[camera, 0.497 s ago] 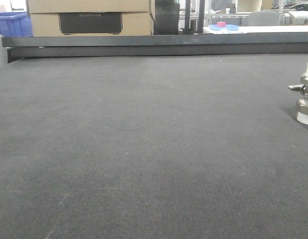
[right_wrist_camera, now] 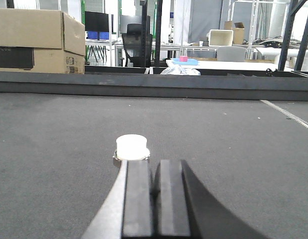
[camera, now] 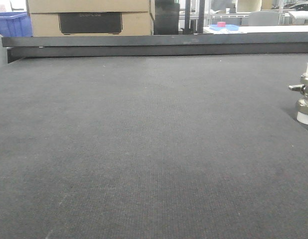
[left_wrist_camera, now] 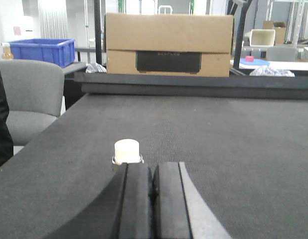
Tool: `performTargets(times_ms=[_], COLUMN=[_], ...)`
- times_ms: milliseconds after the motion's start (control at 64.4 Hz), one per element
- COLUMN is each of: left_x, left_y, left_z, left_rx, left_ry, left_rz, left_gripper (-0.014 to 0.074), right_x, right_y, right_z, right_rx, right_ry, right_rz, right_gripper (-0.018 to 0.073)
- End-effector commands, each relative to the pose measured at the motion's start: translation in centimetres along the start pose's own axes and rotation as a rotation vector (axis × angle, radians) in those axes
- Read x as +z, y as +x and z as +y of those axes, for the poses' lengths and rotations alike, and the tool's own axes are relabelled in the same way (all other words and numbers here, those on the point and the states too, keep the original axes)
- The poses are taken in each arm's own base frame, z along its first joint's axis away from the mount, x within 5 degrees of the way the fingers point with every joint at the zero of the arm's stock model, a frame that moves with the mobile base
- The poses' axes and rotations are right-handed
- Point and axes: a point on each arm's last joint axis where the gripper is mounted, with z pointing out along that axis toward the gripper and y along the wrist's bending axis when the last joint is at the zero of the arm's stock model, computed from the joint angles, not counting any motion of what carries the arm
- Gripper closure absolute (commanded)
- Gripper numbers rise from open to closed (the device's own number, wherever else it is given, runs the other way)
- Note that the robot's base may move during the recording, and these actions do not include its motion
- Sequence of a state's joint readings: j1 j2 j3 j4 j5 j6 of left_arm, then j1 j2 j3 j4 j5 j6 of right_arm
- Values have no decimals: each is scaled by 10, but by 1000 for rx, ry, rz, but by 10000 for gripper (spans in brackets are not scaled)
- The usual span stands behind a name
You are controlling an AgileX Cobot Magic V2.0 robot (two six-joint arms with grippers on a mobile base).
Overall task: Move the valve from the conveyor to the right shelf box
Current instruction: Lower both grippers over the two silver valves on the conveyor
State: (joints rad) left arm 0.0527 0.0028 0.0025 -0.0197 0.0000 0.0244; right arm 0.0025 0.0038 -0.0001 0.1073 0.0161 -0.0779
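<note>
The valve (camera: pixel 305 92) stands upright on the dark grey conveyor (camera: pixel 144 139) at the far right edge of the front view, its side lever pointing left. No gripper shows in that view. In the left wrist view my left gripper (left_wrist_camera: pixel 153 166) is shut with nothing between its fingers. A white-capped valve (left_wrist_camera: pixel 127 151) stands just beyond its left fingertip. In the right wrist view my right gripper (right_wrist_camera: pixel 155 163) is likewise shut and empty, and a white-capped valve (right_wrist_camera: pixel 131 148) stands just past its left fingertip. The right shelf box is in view.
A dark metal rail (camera: pixel 154 44) bounds the belt's far side. Behind it sit a cardboard box (left_wrist_camera: pixel 168 44), a blue crate (left_wrist_camera: pixel 43 50) and a white table (right_wrist_camera: pixel 219 63). A grey chair (left_wrist_camera: pixel 29 94) stands off the belt's left edge.
</note>
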Motion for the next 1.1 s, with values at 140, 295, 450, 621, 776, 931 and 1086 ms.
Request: performTargets(times_ms=[140,295,450,621,776,931,1086], left_x=[0,0,-1,-8,-9,8,36], left_y=[-5,-6,-14,-53,-105,-150,-170], left_z=[0,0,0,0,1,2,3], left_rx=[4,4,5,4,51,86,85], left_ry=[-2,-3,-5,-5,-10,-22,-14], left_rz=[-44,-58,-147,-234,-167,-47,82], left_gripper=[707,707,707,707,692,449,119], right_x=[0,-1,-1,-12,-28,-13,20], right_y=[-5,-6,-13,-67,-124,-161,-179], right_z=[-1,-1,-1,1,5,6,6], right_rx=[-1,-1,-1,-1,-4,-5,-15], right_ry=[7,8,13,3,-17,-22,-16], right_rz=[-61,-71,-140,-257,-263,-210,-133], right_gripper=[715,715,715,715,677,454,120])
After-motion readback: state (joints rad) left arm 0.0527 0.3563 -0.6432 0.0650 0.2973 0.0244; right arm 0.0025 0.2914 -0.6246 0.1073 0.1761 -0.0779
